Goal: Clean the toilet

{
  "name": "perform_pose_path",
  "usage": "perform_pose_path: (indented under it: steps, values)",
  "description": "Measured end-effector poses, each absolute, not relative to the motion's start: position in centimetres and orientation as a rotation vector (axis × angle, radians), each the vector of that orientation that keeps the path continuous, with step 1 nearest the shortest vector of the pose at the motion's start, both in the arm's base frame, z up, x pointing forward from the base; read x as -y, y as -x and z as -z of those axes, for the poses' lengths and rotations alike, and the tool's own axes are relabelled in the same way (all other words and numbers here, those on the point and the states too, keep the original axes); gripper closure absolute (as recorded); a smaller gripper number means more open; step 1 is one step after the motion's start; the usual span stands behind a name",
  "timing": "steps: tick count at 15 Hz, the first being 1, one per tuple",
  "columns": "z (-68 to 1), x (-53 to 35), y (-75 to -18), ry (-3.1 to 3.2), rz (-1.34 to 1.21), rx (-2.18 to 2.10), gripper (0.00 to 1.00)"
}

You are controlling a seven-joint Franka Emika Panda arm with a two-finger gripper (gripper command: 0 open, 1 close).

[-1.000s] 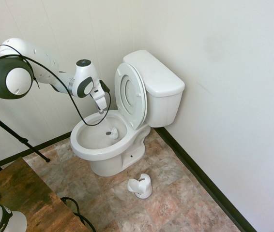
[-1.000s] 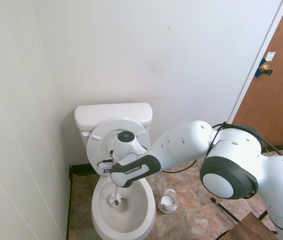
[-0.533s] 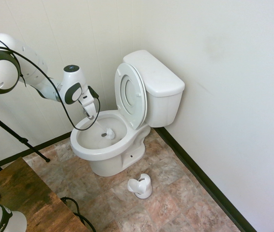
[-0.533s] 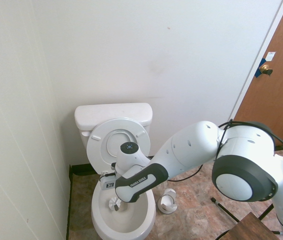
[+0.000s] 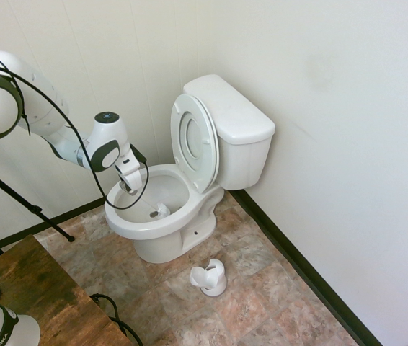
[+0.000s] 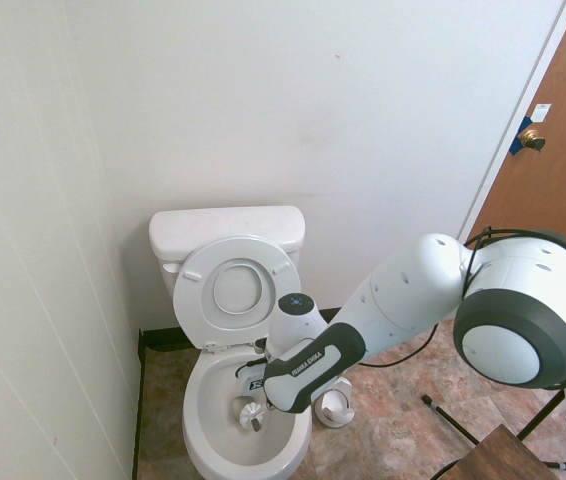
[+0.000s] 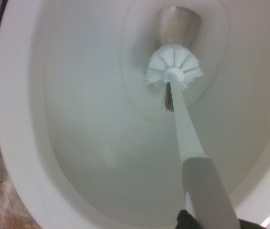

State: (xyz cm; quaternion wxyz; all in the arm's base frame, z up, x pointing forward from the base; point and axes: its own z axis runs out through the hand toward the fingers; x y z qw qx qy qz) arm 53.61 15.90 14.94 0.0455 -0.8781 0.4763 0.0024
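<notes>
Toilet (image 5: 189, 180) in room corner, tank against back wall, seat and lid (image 5: 194, 140) raised upright against tank. Gripper (image 5: 133, 186) pointing straight down over bowl rim at roughly 9 o'clock of the bowl in first exterior view, fingers clamped together on handle of white toilet brush (image 5: 159, 211). Brush handle slanting down into bowl; bristle head (image 7: 174, 67) sitting at bowl bottom just beside drain opening (image 7: 178, 23), seemingly touching porcelain. In second exterior view, brush head (image 6: 251, 415) near bowl centre, forearm crossing from 3 o'clock. Small white brush holder (image 5: 210, 277) standing on tiled floor (image 5: 262, 303) at 5 o'clock of toilet base, apart from it.
</notes>
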Motion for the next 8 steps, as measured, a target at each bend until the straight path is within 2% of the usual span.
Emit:
perform_pose_path:
  steps: [8]
  values:
    - [-16.0, -8.7, -57.0, 2.57, -0.045, -1.548, 1.0]
